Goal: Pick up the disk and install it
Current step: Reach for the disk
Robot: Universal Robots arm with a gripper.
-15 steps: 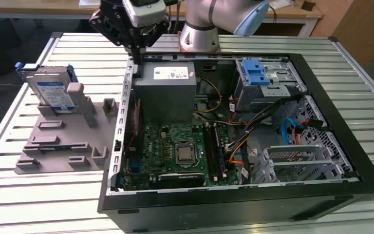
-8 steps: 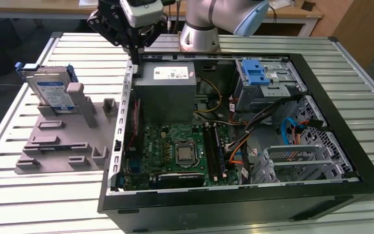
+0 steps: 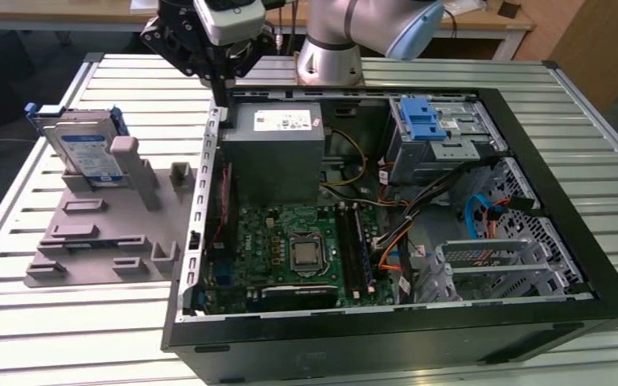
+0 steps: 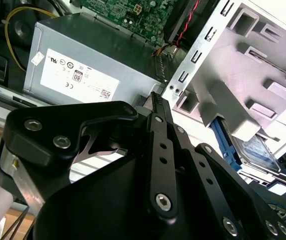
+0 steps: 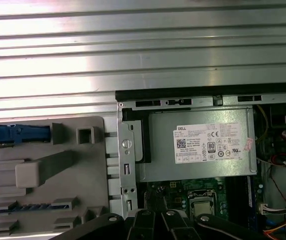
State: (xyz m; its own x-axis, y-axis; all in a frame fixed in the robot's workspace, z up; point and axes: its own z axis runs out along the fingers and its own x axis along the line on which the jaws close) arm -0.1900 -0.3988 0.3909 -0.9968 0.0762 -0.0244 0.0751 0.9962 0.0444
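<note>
The black gripper [image 3: 221, 96] pinches its thin fingers together, empty. Upper left, the flat, blue-edged disk [image 3: 81, 151] stands upright.

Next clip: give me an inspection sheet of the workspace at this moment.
Surface: slatted metal table, carrying an open computer case and a grey fixture tray.
Job's things: the disk stands on edge in the tray, not held.
Clutter: nothing seen.
Grippers: the gripper hangs over the case wall beside the power supply, apart from the disk.
Cables: blue cable and other coloured wires lie inside the case.
Surroundings: wooden desk behind the table.
</note>
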